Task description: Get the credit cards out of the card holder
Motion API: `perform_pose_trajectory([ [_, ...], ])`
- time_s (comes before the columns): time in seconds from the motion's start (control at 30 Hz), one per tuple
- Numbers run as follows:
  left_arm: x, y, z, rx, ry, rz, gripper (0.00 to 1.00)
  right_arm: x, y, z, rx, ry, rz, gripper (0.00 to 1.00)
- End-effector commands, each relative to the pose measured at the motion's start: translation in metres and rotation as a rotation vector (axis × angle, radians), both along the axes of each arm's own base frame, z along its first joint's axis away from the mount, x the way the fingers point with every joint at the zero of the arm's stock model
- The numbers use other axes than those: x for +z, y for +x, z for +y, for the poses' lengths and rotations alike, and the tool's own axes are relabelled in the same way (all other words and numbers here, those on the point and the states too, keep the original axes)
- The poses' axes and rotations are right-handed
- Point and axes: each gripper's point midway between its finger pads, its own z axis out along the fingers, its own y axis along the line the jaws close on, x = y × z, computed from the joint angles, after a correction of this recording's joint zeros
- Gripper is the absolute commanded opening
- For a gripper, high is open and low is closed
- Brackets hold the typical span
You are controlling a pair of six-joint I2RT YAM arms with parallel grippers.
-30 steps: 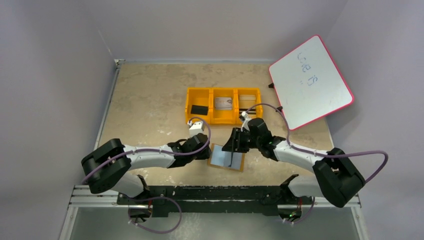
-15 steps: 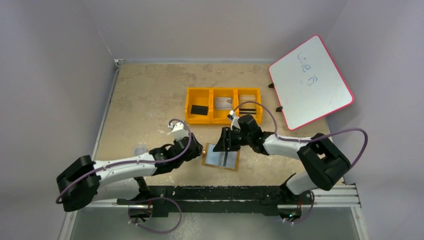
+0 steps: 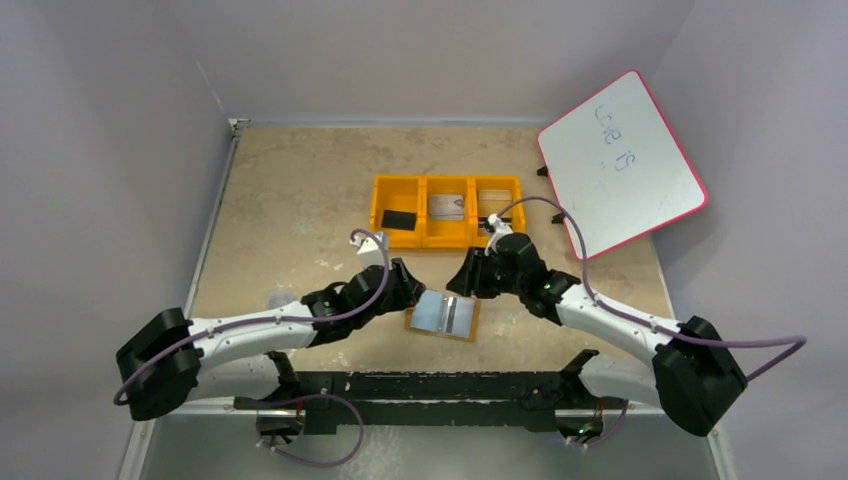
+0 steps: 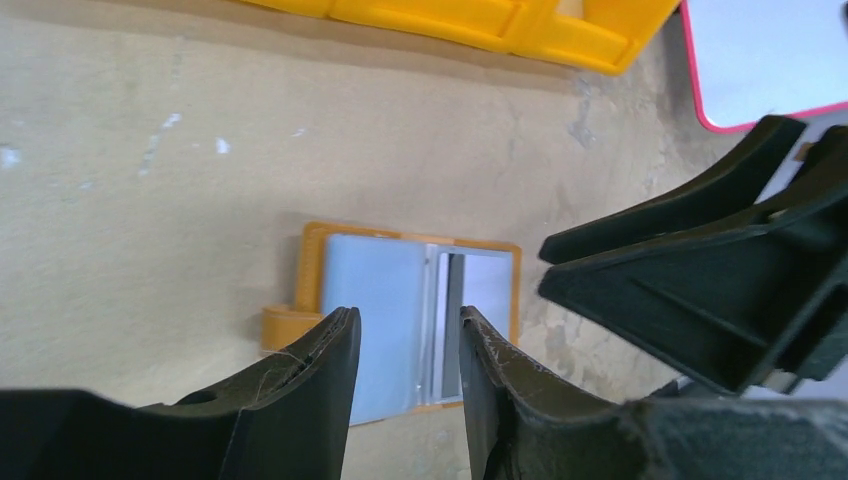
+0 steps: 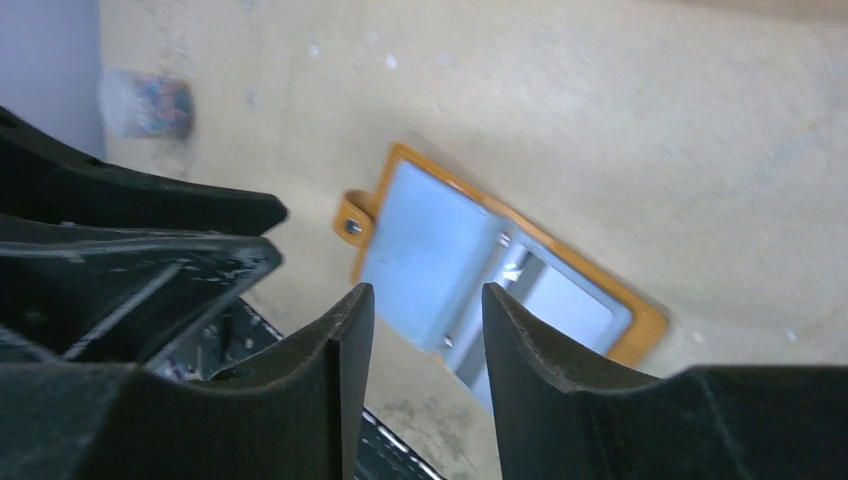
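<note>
While both arms stretch inward from the bottom of the overhead frame, the card holder point(image 3: 445, 316) lies open and flat on the beige counter point(image 3: 290, 190). It sits just below the frame's centre, near the counter's lower edge, where a black rail point(image 3: 430, 385) carries the arm bases. Its pale blue-grey pockets face up inside a tan border, slightly skewed to the counter's edges. Whether any card sits in those pockets cannot be told.

At the holder's upper left corner the left tool point(image 4: 405, 318) hovers beside the small stud tab point(image 5: 352, 216). Its two black fingers stand apart with nothing between them, and the holder shows through the gap. Neither fingertip touches the tab. Just above the holder's upper right edge, the right tool point(image 5: 427, 295) is likewise parted and empty.

Above the tools, a narrow band of bare counter runs up to the orange tray point(image 3: 447, 241). Pale credit cards point(image 3: 449, 206) lie in its middle and right compartments, and a black block point(image 3: 398, 219) lies in the left one.

A pink-rimmed whiteboard point(image 3: 620, 165) tilts over the counter's upper right corner, close to the tray's right end. The widest open counter lies at the left and upper left, between the tray and the left wall. A small blurred item point(image 3: 282, 298) sits there beside the left arm.
</note>
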Motion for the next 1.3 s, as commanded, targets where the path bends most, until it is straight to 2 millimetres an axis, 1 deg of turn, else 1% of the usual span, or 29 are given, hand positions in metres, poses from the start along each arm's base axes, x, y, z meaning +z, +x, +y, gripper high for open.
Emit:
perform_pose_trajectory([
  [0.0,0.031,0.001,-0.046,-0.14,-0.117,-0.053,0.41,-0.037,-0.021,-0.024,-0.068,-0.06,0.099,0.45],
  [0.1,0.026,-0.003,-0.06,-0.194,-0.134,-0.029,0.41,-0.048,-0.032,-0.028,-0.073,-0.058,0.134,0.41],
  [0.27,0.014,-0.008,-0.077,-0.256,-0.146,0.012,0.41,-0.055,-0.035,-0.032,-0.088,-0.063,0.149,0.39],
  [0.37,0.007,-0.01,-0.082,-0.27,-0.144,0.03,0.41,-0.057,-0.034,-0.032,-0.082,-0.075,0.15,0.38],
  [0.5,0.002,-0.01,-0.085,-0.277,-0.139,0.041,0.42,-0.055,-0.033,-0.031,-0.07,-0.077,0.142,0.36],
  [0.6,-0.001,-0.011,-0.087,-0.285,-0.132,0.052,0.42,-0.059,-0.032,-0.032,-0.084,-0.089,0.155,0.36],
  [0.8,-0.01,-0.013,-0.092,-0.308,-0.119,0.078,0.42,-0.074,-0.034,-0.033,-0.084,-0.115,0.19,0.35],
  [0.9,-0.017,-0.013,-0.093,-0.306,-0.105,0.093,0.42,-0.077,-0.033,-0.033,-0.089,-0.121,0.196,0.33],
  [1.0,-0.026,-0.012,-0.089,-0.282,-0.071,0.113,0.42,-0.081,-0.033,-0.035,-0.096,-0.135,0.202,0.3],
  [1.13,-0.031,-0.008,-0.075,-0.218,-0.035,0.109,0.42,-0.088,-0.034,-0.035,-0.091,-0.151,0.223,0.27],
  [1.23,-0.033,-0.006,-0.069,-0.198,-0.013,0.109,0.42,-0.093,-0.036,-0.036,-0.085,-0.164,0.233,0.26],
  [1.27,-0.036,-0.007,-0.067,-0.192,0.002,0.117,0.42,-0.094,-0.036,-0.036,-0.084,-0.165,0.233,0.26],
])
